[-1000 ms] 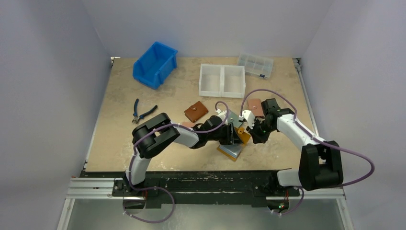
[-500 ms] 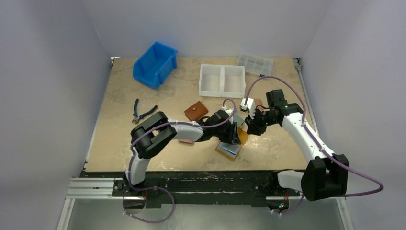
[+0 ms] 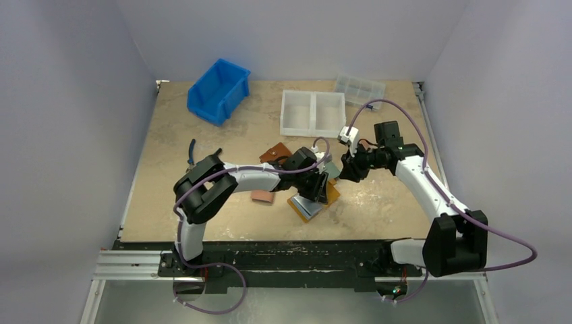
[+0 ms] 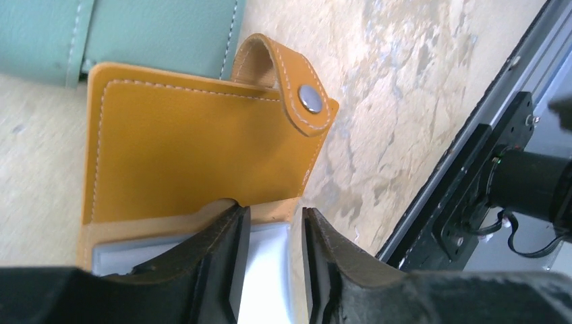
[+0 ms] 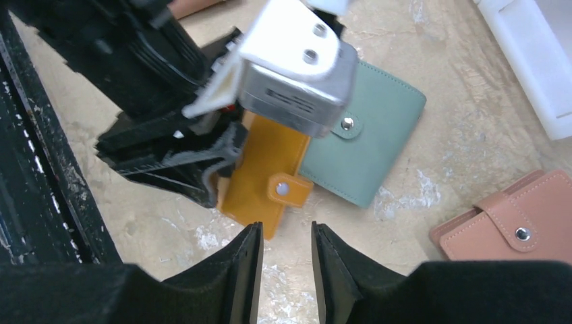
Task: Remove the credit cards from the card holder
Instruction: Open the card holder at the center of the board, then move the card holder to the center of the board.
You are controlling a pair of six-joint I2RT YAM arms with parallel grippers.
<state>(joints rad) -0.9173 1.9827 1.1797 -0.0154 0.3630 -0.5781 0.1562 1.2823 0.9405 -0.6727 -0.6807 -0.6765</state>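
Right end effector (image 5: 287, 266), fingers parted and empty, hovers over the mustard card holder (image 5: 260, 179), which overlaps a teal wallet (image 5: 367, 152). The left end effector (image 5: 219, 169) meets the holder's middle. A pink wallet (image 5: 502, 226) lies apart on the mottled surface (image 5: 438, 169).

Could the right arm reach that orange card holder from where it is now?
Probably yes: the right gripper is open and aimed at the card holder, nothing lying between. The left gripper sits only on its middle.
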